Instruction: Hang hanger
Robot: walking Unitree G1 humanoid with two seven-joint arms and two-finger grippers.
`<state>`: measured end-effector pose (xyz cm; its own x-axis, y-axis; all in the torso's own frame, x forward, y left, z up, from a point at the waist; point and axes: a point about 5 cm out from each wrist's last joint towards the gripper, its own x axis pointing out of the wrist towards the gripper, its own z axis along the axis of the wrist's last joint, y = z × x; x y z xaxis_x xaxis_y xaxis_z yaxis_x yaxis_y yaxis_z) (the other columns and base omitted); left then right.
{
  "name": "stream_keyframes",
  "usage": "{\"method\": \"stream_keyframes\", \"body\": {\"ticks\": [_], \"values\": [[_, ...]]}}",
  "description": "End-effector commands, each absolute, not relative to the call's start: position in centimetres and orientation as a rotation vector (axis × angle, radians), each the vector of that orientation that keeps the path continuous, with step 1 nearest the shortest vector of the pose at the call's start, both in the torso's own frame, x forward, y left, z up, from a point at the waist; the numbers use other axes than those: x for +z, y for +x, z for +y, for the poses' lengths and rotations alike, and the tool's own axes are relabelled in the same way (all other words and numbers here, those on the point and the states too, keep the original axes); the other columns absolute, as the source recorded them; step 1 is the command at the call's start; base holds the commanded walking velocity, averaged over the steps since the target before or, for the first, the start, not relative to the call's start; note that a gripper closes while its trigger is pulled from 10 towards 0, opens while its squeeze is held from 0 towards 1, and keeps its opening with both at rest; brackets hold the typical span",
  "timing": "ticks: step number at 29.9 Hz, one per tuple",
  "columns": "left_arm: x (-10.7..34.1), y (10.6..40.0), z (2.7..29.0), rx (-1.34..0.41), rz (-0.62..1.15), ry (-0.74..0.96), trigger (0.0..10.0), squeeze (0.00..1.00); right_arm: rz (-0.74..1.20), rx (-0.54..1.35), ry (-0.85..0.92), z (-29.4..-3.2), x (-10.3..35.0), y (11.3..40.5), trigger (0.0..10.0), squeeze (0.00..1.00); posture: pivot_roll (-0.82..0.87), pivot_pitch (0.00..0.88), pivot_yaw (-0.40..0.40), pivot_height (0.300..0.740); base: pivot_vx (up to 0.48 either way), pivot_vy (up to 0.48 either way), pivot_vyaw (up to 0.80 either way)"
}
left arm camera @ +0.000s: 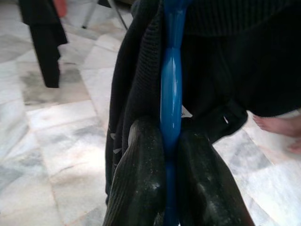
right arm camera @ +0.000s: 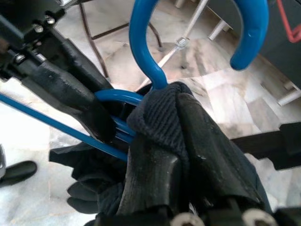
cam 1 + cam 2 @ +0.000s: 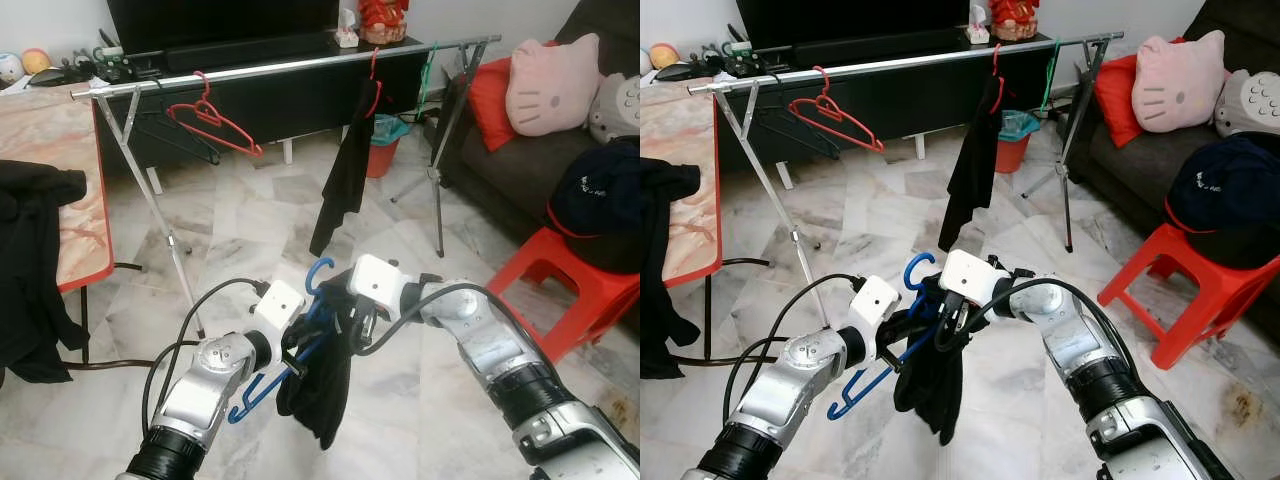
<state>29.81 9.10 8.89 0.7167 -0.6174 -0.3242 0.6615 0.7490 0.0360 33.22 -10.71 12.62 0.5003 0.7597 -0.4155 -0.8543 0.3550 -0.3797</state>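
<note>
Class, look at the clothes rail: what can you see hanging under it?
Under the clothes rail hang a red hanger, a black hanger and a black garment. Its own red hanger is partly covered.

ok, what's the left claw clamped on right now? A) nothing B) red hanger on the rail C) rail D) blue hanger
D: the left claw is shut on the blue hanger, its bar pinched between both fingers, with the dark garment draped over it; the right claw grips the cloth by the hook.
</note>
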Motion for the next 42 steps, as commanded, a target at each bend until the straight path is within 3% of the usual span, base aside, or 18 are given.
{"method": "stream_keyframes", "body": {"ticks": [1,8,21,22,24,42], "values": [[10.4,31.1,9.4,-0.630,0.234,0.159,10.0,0.00,0.171,1.076,-0.610,-10.2,12.7,32.7,10.0,0.00,0.06,0.000,-0.038,0.740,0.000,0.000,0.00],[10.7,31.5,9.6,-0.599,0.217,0.155,10.0,0.00,0.211,1.084,-0.609,-10.7,12.0,31.8,10.0,0.00,0.05,0.000,-0.035,0.740,0.000,0.000,0.00],[10.7,32.0,10.0,-0.550,0.197,0.147,10.0,0.00,0.253,0.951,-0.624,-11.6,11.9,32.9,10.0,0.00,0.05,0.000,-0.039,0.740,0.000,0.000,0.00],[10.7,32.0,10.0,-0.549,0.196,0.148,10.0,0.00,0.251,0.950,-0.621,-11.6,12.0,33.0,10.0,0.63,0.05,0.000,-0.037,0.740,0.000,0.000,0.00],[10.7,32.0,10.0,-0.547,0.195,0.148,10.0,0.00,0.251,0.949,-0.618,-11.5,12.0,33.0,10.0,1.00,0.05,0.000,-0.037,0.740,0.000,0.000,0.00],[10.7,32.2,10.5,-0.522,0.181,0.140,10.0,0.00,0.266,0.995,-0.617,-11.0,11.6,32.3,10.0,1.00,0.05,0.000,-0.037,0.740,0.000,0.000,0.00]]}}
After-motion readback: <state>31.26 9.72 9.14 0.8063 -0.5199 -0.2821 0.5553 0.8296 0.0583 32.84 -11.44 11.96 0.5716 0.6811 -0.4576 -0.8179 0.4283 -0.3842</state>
